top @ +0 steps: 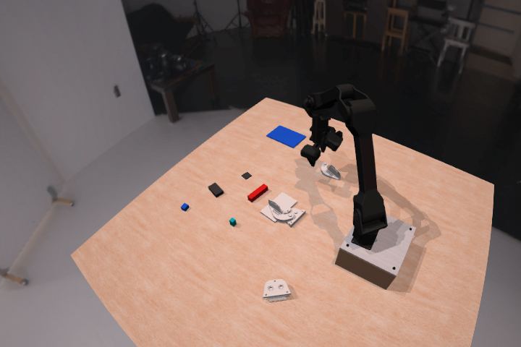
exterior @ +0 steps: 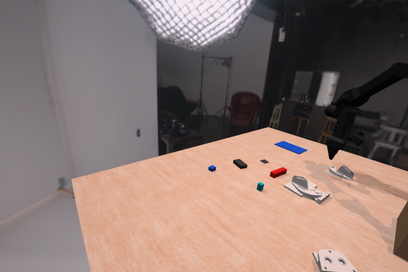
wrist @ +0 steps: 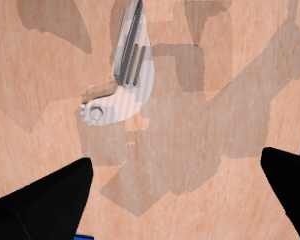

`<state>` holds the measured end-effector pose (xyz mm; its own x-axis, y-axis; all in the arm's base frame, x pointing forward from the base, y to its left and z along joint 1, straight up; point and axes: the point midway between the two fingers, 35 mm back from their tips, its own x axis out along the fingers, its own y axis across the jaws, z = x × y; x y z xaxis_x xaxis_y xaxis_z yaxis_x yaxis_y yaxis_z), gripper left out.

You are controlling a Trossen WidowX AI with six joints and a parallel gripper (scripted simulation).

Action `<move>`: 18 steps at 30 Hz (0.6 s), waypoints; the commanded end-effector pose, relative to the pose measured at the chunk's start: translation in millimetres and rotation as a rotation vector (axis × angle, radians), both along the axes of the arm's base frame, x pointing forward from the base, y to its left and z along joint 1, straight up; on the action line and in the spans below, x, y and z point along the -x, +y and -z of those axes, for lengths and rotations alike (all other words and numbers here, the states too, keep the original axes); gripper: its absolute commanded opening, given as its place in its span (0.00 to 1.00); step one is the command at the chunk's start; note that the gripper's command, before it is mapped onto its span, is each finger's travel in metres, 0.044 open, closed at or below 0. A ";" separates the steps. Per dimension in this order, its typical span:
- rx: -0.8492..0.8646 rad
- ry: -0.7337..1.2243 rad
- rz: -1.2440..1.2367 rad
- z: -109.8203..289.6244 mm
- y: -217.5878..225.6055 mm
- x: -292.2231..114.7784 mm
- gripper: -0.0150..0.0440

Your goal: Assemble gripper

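Observation:
My gripper (top: pixel 318 157) (wrist: pixel 178 162) is open and empty, above the table just beside the loose jaw. This white jaw (top: pixel 330 172) (exterior: pixel 342 172) (wrist: pixel 140 82) lies on the table with its upright fin beside its flat toothed arm; a round hole shows near the teeth in the wrist view. Another white jaw (top: pixel 278 208) (exterior: pixel 300 181) lies over the white gripper base (top: pixel 297 219) (exterior: pixel 323 196); whether it sits fully on a pin I cannot tell. The housing plate (top: pixel 276 288) (exterior: pixel 334 262), white with two round holes, lies apart at the front.
A red block (top: pixel 257 192) (exterior: pixel 278 172) lies close to the base. A teal block (top: pixel 232 221), a blue cube (top: pixel 184 207), a black block (top: pixel 215 189) and a thin dark square (top: pixel 246 175) lie farther left. A blue flat panel (top: pixel 286 136) (exterior: pixel 290 147) lies at the back.

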<state>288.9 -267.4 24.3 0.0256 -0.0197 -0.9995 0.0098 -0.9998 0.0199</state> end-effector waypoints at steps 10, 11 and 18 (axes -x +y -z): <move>0.000 0.000 0.000 0.0 0.0 0.0 1.00; 0.000 0.000 0.000 0.0 0.0 0.0 1.00; 0.000 0.000 0.000 0.0 0.0 0.0 0.87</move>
<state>288.9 -267.4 24.3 0.0256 -0.0195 -0.9995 0.0098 -0.9998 0.0198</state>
